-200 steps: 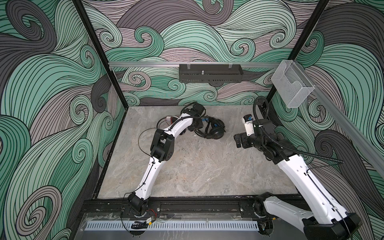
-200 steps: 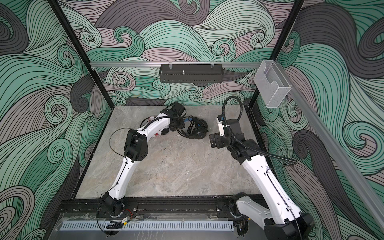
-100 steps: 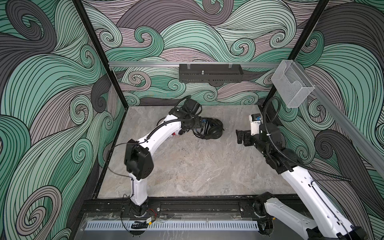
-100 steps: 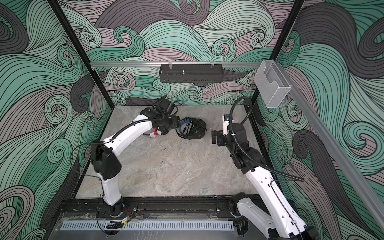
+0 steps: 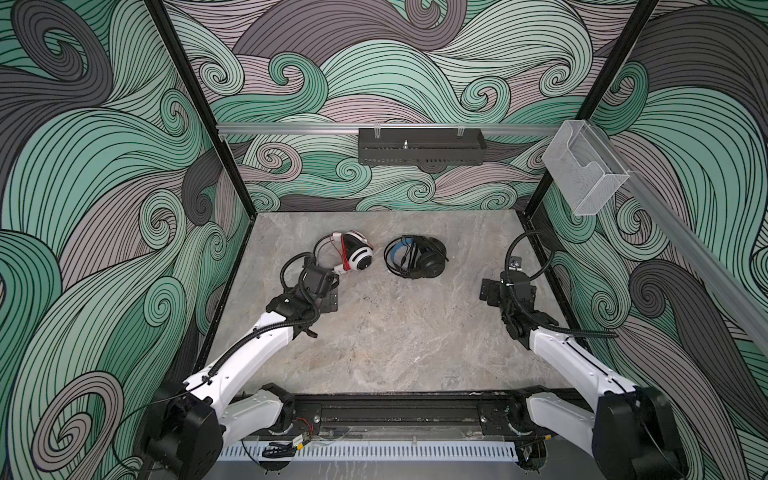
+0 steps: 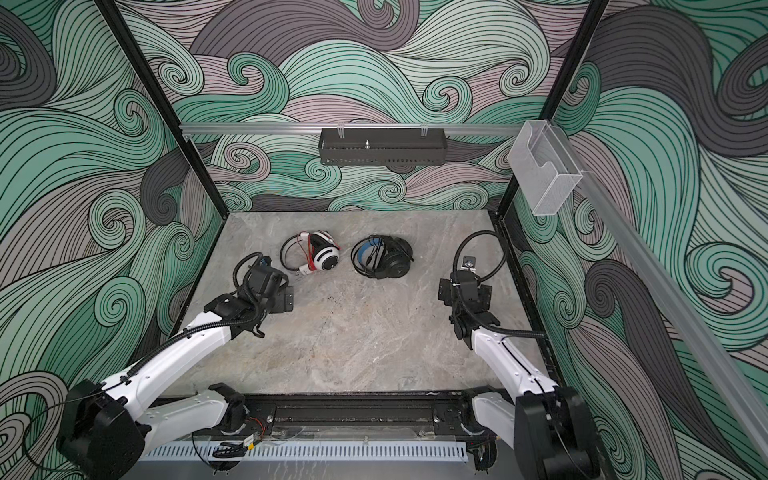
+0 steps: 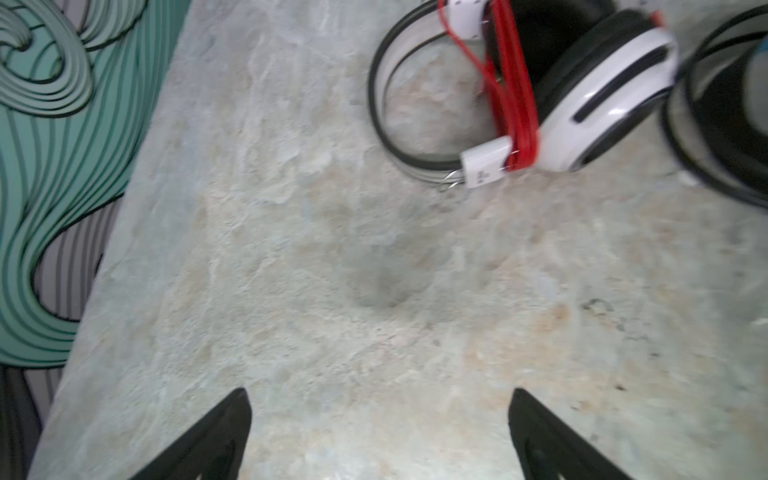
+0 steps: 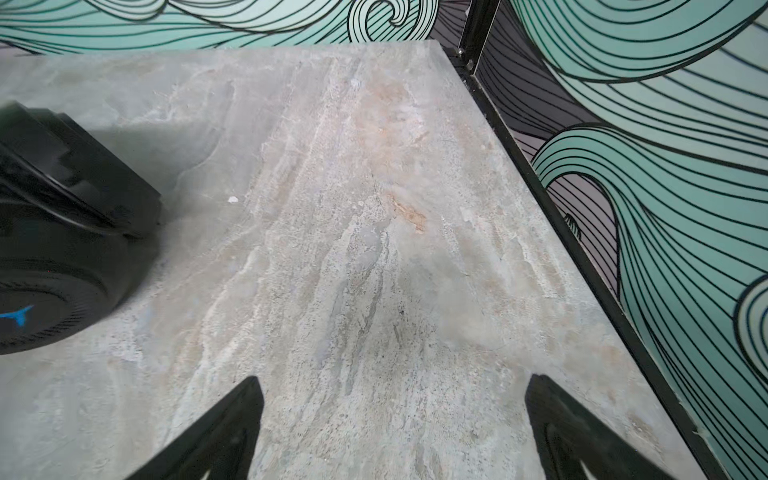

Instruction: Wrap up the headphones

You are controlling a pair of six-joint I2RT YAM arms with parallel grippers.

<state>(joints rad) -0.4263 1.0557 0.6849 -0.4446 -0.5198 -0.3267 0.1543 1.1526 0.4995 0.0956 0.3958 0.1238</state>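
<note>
The white headphones (image 5: 358,254) (image 6: 323,254) lie at the back of the stone table, their red cable (image 7: 513,104) wound in a bundle across the band beside the cups. Just to their right lie the black headphones (image 5: 419,259) (image 6: 386,259) (image 8: 50,257) with a blue-lined band and black cable looped over it. My left gripper (image 5: 328,293) (image 6: 283,293) (image 7: 378,399) hovers open in front of and left of the white pair, with nothing between its fingers. My right gripper (image 5: 492,291) (image 6: 446,291) (image 8: 395,384) stands open and empty over bare table, right of the black pair.
A black perforated tray (image 5: 420,146) hangs on the back wall rail. A silver-grey metal mesh box (image 5: 584,174) sits on the right rail. Patterned walls close in the table on three sides, and a black frame edge (image 8: 582,249) runs close to the right gripper.
My left gripper has let go at the headphones, opened wide and pulled back toward the front left. My right arm has drawn back a little to the right, still open.
</note>
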